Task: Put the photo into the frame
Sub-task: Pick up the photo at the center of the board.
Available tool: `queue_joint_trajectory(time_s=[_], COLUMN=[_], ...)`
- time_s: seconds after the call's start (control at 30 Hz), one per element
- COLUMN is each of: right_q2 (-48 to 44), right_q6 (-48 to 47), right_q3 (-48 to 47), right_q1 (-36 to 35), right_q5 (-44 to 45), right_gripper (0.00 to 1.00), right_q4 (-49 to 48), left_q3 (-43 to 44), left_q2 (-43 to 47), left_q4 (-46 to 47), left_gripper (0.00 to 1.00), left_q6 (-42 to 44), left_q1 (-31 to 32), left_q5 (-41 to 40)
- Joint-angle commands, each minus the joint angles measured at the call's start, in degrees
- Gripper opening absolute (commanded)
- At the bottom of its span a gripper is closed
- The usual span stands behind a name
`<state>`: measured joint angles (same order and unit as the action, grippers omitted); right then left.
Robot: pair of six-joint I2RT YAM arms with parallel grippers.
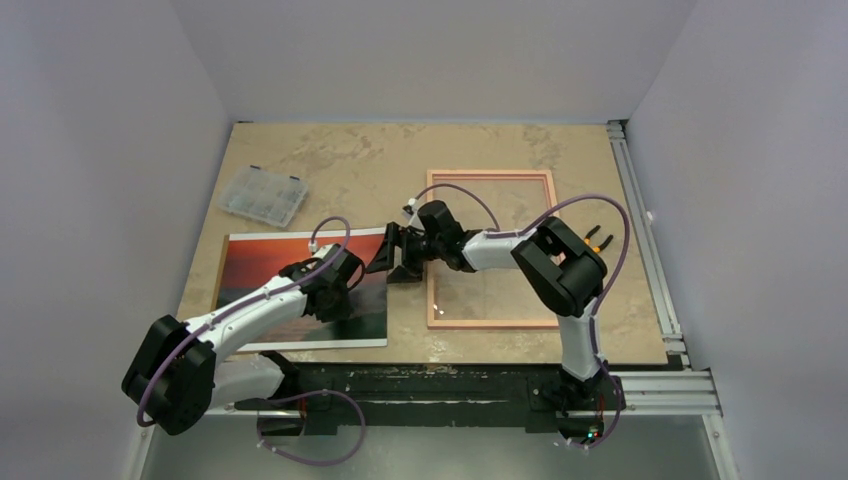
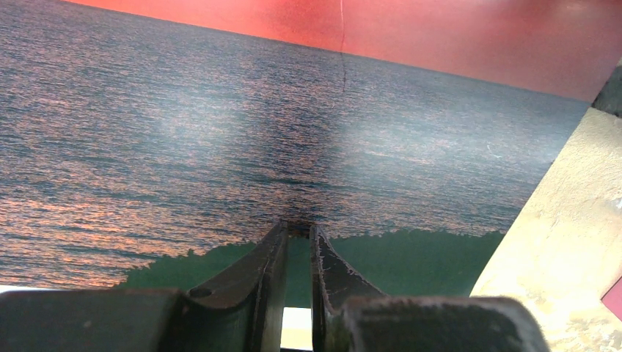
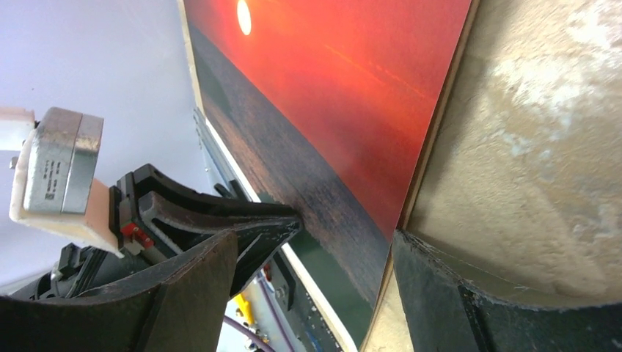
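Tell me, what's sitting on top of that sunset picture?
The left gripper, fingers closed, rests on the photo; the open right gripper straddles its right edge. The left arm hides the print beneath it.

Glossy rectangular sunset photo (image 1: 262,270) at left on the beige tabletop (image 1: 380,160), thin pinkish wooden frame (image 1: 492,175) just right of it, clear plastic compartment box (image 1: 263,195) behind the photo

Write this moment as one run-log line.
stage: pre-grasp | left jaws: shut, on photo | right jaws: open, astride photo edge | frame: empty
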<state>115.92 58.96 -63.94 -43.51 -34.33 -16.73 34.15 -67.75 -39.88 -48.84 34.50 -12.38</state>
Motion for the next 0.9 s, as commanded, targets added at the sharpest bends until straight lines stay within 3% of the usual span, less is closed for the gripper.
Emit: queue_joint_trajectory(time_s=[0.0, 0.23, 0.5, 0.87], right_q2=[-4.4, -3.3, 0.2, 5.9], right_q6=[1.6, 1.7, 1.8, 7.2], right_q3=[1.0, 0.4, 1.6, 4.4], right_q1=[-0.8, -1.5, -1.6, -1.8], right_q5=[-2.3, -2.4, -0.7, -3.0], right_gripper=[0.75, 0.74, 0.66, 0.58], right_q4=[-3.5, -4.7, -7.0, -22.4], left_q3=[-1.3, -1.4, -1.5, -2.0], left_q2=[0.1, 0.2, 0.3, 1.0], left_q4=[0.8, 1.0, 1.1, 1.4], left_gripper=[0.14, 0.13, 0.13, 0.12], left_q6=[0.5, 0.7, 0.8, 1.1], left_q1=[-0.2, -0.2, -0.2, -0.2], left_q5=[1.2, 1.2, 1.4, 1.8])
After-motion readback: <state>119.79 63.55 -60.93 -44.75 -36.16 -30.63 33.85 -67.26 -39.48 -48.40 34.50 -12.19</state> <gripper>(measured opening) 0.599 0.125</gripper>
